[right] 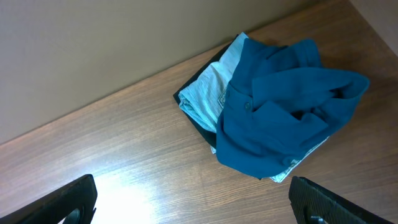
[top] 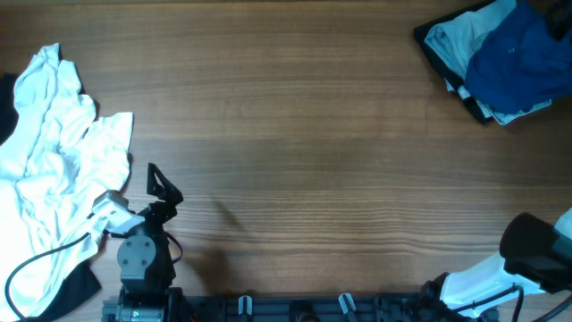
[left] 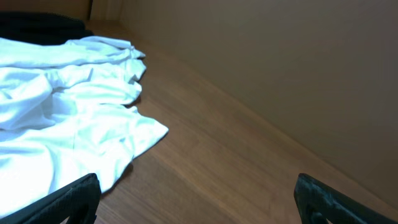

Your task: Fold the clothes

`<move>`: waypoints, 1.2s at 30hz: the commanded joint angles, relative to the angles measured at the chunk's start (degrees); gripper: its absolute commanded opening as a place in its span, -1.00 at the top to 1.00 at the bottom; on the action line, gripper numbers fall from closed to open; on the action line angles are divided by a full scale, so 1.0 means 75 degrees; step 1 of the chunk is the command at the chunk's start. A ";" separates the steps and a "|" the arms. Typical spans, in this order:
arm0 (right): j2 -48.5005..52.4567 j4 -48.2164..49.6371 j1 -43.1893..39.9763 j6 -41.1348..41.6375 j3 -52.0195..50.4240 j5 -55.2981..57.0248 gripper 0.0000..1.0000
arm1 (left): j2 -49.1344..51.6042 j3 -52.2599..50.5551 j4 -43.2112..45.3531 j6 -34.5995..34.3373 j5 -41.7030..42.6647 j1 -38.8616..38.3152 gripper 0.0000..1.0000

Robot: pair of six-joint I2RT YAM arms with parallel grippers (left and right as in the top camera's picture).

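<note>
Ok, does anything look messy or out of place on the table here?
Nothing looks spilled or damaged. The white garment lies crumpled at the left edge of the table. The blue shirt sits rumpled and unfolded on top of the folded stack in the far right corner.

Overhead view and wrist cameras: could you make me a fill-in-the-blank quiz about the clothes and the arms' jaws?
1. The crumpled heap beside the left gripper is coloured ____.
2. On the pile in the far right corner, the top garment is dark ____.
3. The left gripper and the right gripper both have their jaws ____, holding nothing.
Missing words: white; blue; open.
</note>
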 commanded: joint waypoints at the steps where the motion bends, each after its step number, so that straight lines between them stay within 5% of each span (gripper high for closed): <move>1: -0.0035 0.0015 0.0026 0.0000 -0.0041 -0.0006 -0.99 | 0.0105 -0.0064 0.0026 0.0152 0.0099 0.0064 -1.00; 36: -0.0035 0.0015 0.0026 0.0003 -0.0041 -0.0006 -1.00 | -0.0784 -0.0067 0.0052 0.0154 0.0099 0.0064 -1.00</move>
